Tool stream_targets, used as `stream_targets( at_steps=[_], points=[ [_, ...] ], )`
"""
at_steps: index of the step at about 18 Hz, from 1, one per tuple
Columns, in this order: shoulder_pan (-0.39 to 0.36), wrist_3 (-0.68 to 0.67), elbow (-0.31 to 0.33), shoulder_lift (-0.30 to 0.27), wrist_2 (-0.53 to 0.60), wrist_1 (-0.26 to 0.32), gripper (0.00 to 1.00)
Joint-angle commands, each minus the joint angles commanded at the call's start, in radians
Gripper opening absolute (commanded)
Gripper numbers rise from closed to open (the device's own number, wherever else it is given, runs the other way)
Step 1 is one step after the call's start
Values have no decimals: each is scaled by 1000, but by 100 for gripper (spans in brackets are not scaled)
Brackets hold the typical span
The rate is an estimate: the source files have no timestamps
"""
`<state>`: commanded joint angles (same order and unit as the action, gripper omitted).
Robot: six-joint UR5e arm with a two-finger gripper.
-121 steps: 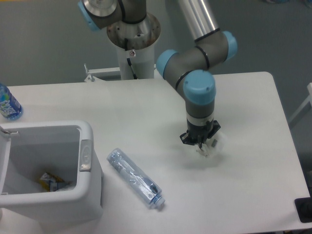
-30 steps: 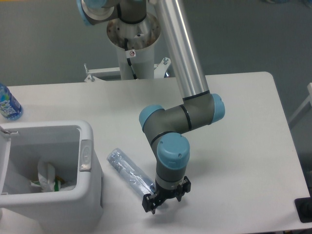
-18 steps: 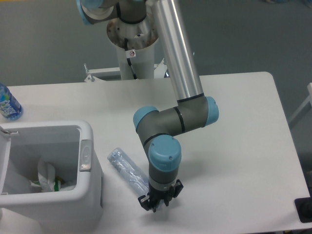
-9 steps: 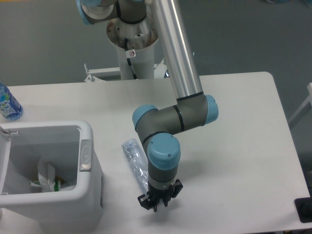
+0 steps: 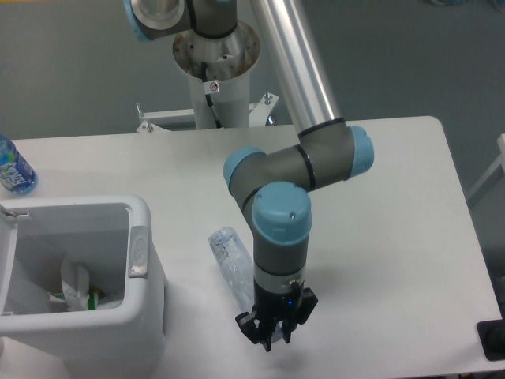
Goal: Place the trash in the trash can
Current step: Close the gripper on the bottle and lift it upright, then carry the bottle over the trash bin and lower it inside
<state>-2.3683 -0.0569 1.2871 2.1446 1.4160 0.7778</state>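
Near the worktop's front edge, my claw (image 5: 274, 335) is clamped on one end of the crushed bottle (image 5: 230, 260), its other end angling up-left toward the trash can (image 5: 140, 215) holding the wrapper (image 5: 75, 283).

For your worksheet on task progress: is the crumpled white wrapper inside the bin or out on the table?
Inside. The wrapper lies on the floor of the trash can, seen through its open top.

Bin mouth (image 5: 71, 212) looks unobstructed; bottle (image 5: 231, 261) flanks the claw (image 5: 272, 335).
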Motion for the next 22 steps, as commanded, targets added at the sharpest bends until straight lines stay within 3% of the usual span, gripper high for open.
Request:
stream_targets(
  at_steps=[4,9,12,19,22],
  points=[
    [-46,8,-58,-60,-101,-14,19],
    [-95,2,-155,-141,-204,-72,20],
    [-86,2,-147,-189,-213,-74,20],
    [50,5,-186,-221,-209,-75,20],
    [122,5,-186,-227,-206,-103,20]
  ],
)
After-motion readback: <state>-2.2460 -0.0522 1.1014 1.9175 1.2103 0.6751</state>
